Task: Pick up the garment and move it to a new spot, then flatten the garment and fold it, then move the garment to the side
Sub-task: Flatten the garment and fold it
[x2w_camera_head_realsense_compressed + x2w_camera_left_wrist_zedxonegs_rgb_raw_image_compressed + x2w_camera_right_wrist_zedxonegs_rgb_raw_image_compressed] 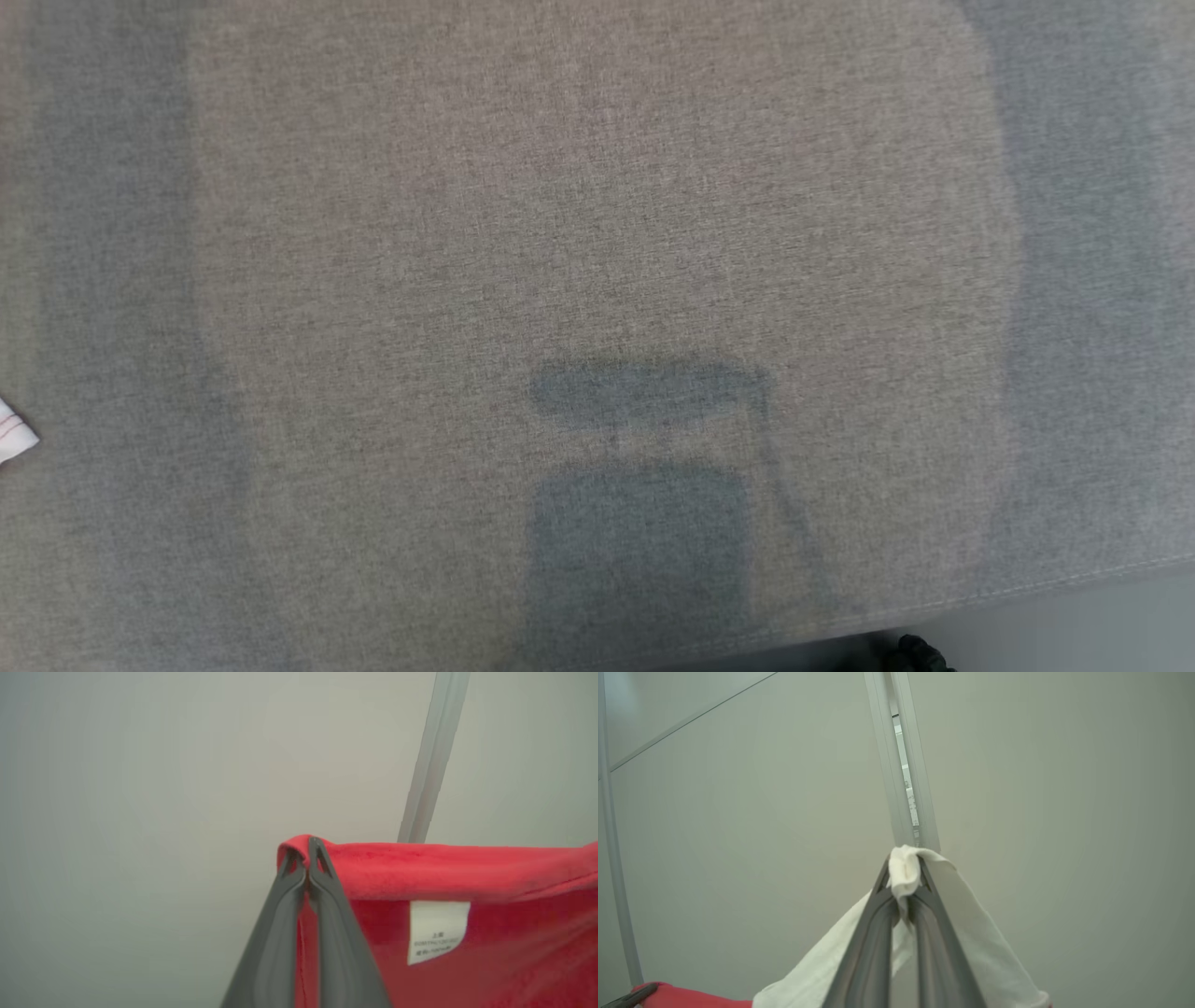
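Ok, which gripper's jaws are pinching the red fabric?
The left gripper, shut on the red hem near the white label; the right gripper pinches white fabric instead.

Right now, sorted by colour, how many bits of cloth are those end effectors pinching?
Red cloth: 1, in the left end effector
White cloth: 1, in the right end effector
Total: 2
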